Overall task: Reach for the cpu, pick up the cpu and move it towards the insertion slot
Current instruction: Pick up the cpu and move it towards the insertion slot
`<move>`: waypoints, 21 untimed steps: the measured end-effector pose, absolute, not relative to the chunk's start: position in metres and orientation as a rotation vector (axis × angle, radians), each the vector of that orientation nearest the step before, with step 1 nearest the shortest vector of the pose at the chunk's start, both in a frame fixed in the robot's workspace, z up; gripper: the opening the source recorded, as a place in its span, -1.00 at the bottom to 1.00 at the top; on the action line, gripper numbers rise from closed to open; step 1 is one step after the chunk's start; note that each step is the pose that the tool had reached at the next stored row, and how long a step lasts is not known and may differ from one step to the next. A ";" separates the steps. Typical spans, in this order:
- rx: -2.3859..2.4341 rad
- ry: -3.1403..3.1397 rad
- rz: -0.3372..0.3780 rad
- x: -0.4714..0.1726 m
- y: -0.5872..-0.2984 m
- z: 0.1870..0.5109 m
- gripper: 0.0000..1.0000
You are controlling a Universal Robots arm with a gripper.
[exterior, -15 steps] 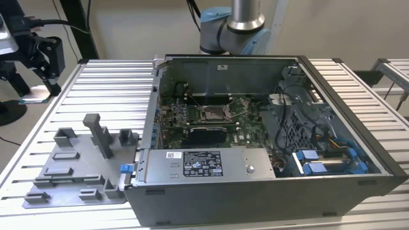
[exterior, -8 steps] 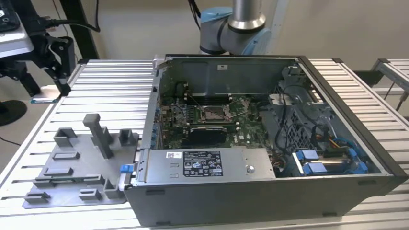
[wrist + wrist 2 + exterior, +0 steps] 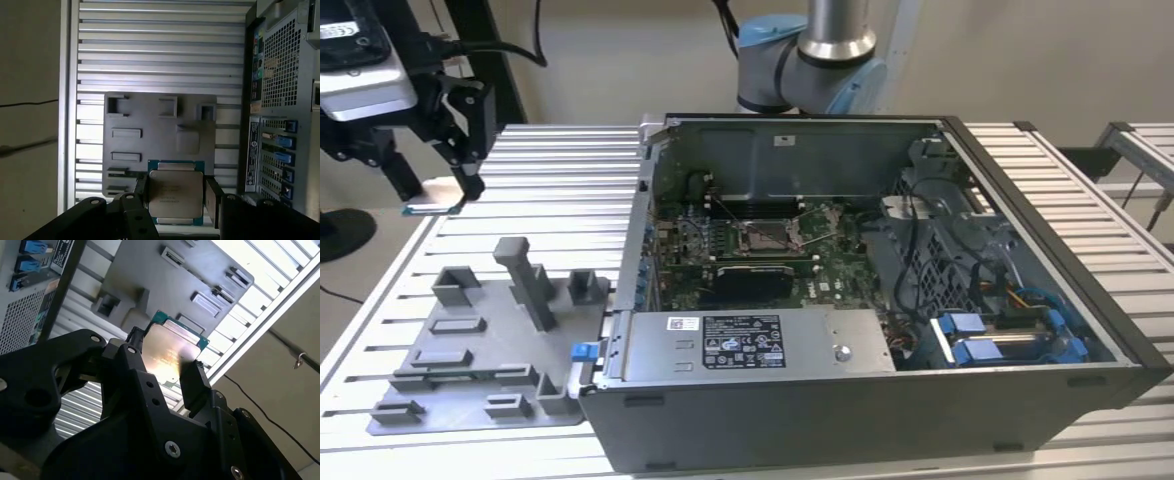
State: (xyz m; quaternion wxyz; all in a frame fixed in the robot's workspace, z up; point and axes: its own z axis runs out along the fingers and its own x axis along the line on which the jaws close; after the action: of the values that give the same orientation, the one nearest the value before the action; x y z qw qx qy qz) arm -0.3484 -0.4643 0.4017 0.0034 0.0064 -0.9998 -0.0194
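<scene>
The cpu (image 3: 175, 194) was clamped between the black gripper (image 3: 176, 196) fingers, closed on its opposite edges; its near edge was cut off by the gripper body in the second wrist view. Its brushed silvery face was ringed by a green border, above the grey plastic fixture plate (image 3: 135, 150) on the ribbed metal table (image 3: 160, 45). In the exterior view, the metal-framed insertion slot (image 3: 761, 237) sat inside the open computer case (image 3: 881, 400)

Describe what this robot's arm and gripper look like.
The arm is built from silver-grey tube sections with light blue joint caps. The gripper is matte black, made of flat angular linkage plates fastened with silver hex screws, ending in narrow black fingers. A black cable loops near its wrist-mounted grey camera housing in the exterior view.
</scene>
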 end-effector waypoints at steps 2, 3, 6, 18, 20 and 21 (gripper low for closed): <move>0.020 -3.134 -0.061 -0.345 -0.464 0.402 -1.00; 0.020 -3.134 -0.061 -0.344 -0.464 0.402 -1.00; 0.020 -3.134 -0.061 -0.339 -0.464 0.402 -1.00; 0.020 -3.134 -0.061 -0.318 -0.464 0.402 -1.00; 0.020 -3.134 -0.061 -0.314 -0.464 0.402 -1.00; 0.020 -3.134 -0.061 -0.312 -0.464 0.402 -1.00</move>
State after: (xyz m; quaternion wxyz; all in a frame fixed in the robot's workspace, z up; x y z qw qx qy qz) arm -0.3122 -0.4642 0.4017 0.0034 0.0064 -0.9998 -0.0195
